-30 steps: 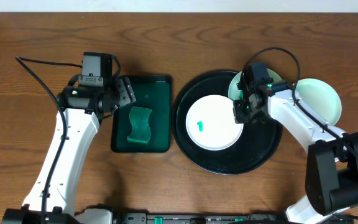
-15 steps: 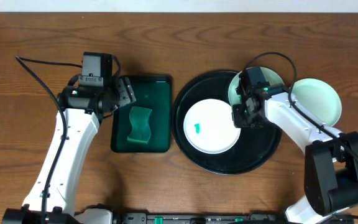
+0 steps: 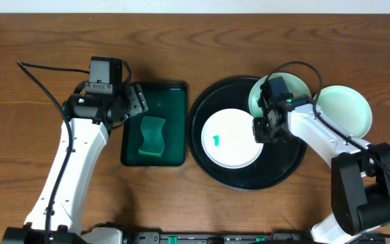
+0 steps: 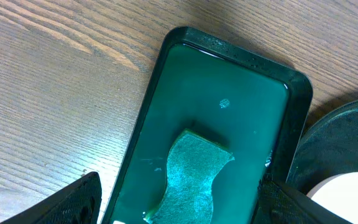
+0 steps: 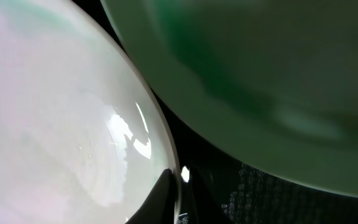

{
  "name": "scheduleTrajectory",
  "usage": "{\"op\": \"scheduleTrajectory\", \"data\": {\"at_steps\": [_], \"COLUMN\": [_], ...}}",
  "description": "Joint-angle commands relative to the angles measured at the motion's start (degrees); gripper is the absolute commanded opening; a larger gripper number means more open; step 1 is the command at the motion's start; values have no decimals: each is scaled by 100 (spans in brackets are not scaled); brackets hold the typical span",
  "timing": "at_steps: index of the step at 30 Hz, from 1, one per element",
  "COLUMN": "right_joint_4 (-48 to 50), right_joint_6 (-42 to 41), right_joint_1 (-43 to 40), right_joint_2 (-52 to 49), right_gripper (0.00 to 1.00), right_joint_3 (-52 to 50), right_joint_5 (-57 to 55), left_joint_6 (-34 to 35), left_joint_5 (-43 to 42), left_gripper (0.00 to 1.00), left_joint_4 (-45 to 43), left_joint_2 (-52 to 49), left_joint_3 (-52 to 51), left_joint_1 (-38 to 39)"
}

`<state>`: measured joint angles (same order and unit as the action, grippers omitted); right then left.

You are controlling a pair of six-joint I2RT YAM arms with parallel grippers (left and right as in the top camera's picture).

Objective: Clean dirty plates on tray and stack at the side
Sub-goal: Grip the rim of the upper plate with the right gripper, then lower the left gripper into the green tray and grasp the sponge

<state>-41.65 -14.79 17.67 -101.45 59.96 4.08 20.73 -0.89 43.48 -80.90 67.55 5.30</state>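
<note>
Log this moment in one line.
left gripper open above green tray | right gripper shut on rim of smeared plate | plate on black tray

Brown wood-grain table (image 3: 32,41), pale strip (image 3: 195,4) along its far edge

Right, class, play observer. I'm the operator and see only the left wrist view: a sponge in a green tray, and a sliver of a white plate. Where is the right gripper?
Observer: The right gripper is closed on the right rim of the white plate, which lies on the black tray.
Operator: Is that plate clean?
Observer: No. The overhead view shows a small green smear left of its centre.
Operator: Any other plates?
Observer: Two. One pale-mint plate sits at the tray's back right, partly under the right arm. A second pale-mint plate lies off the tray, on the wooden table to its right.
</note>
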Motion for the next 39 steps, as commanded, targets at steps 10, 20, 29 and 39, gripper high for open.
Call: {"op": "scheduleTrajectory", "data": {"at_steps": [10, 20, 29, 39], "right_joint_4": [68, 48, 50, 50], "right_joint_6": [-107, -214, -214, -214], "right_joint_1": [44, 44, 44, 44], "right_joint_2": [79, 79, 79, 79], "right_gripper": [12, 1, 1, 1], "right_joint_3": [-33, -39, -39, -39], "right_joint_5": [55, 52, 52, 52], "left_joint_6": [-13, -11, -11, -9], "left_joint_5": [96, 96, 96, -101], "left_gripper": [81, 81, 81, 81], "left_joint_4": [13, 13, 13, -262], "left_joint_2": [-7, -7, -7, -4], "left_joint_3": [94, 94, 94, 94], "left_joint_1": [-15, -15, -15, -9]}}
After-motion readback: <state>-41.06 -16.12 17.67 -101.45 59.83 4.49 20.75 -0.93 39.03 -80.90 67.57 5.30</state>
